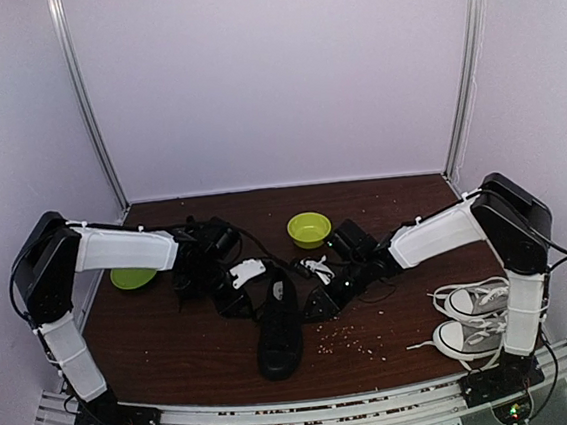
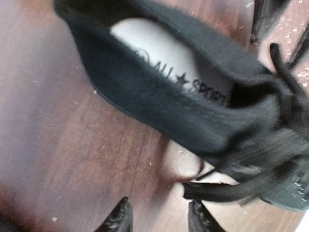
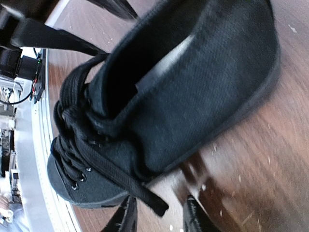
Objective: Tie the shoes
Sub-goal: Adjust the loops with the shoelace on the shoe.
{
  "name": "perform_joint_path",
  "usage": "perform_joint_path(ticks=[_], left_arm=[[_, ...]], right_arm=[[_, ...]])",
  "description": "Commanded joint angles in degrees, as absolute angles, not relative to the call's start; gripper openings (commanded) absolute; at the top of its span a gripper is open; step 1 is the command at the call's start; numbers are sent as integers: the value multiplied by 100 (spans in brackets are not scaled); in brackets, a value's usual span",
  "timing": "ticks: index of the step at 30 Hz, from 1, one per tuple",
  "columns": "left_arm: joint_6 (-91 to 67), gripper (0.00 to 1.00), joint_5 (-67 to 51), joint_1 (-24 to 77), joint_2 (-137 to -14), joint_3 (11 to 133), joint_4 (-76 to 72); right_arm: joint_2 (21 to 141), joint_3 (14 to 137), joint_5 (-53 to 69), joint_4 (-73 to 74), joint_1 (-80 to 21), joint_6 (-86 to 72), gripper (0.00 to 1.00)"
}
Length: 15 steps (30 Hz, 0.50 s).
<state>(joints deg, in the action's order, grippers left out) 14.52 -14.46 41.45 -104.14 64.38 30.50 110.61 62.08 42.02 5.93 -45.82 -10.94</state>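
Black shoe (image 1: 278,334): left fingers (image 2: 119,218) apart, near lace (image 2: 222,191); right fingers (image 3: 194,217) apart, lace end between.

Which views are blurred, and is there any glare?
Left wrist: soft all over, shoe and insole print smeared, pale sheen on the table. Right wrist: shoe weave crisp, table blurred near the bottom. Top external: sharp and evenly lit, but the shoe is a near-featureless black.

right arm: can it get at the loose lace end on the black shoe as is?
Likely yes. The right gripper is open, and the lace end lies between its fingertips beside the black shoe, with nothing visible in the way.
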Motion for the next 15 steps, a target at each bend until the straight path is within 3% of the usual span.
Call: perform_joint_path(ticks=[1, 8, 11, 12, 15], left_arm=[[1529, 44, -1495, 4149, -9852, 6431, 3331], [1652, 48, -1232, 4153, -9396, 6237, 3676], [1812, 32, -1824, 4172, -9108, 6134, 3645], [1926, 25, -2069, 4255, -8994, 6045, 3543], [2296, 16, -2368, 4648, -8760, 5621, 2991]], right_arm=[[10592, 6020, 4044, 734, -4522, -1030, 34], [10198, 6107, 3899, 1275, -4494, -702, 42], [10158, 6291, 3817, 1154, -4500, -850, 41], [10197, 6385, 3807, 1003, -4500, -1009, 39], [10494, 6712, 3915, 389, -4599, -1615, 26]])
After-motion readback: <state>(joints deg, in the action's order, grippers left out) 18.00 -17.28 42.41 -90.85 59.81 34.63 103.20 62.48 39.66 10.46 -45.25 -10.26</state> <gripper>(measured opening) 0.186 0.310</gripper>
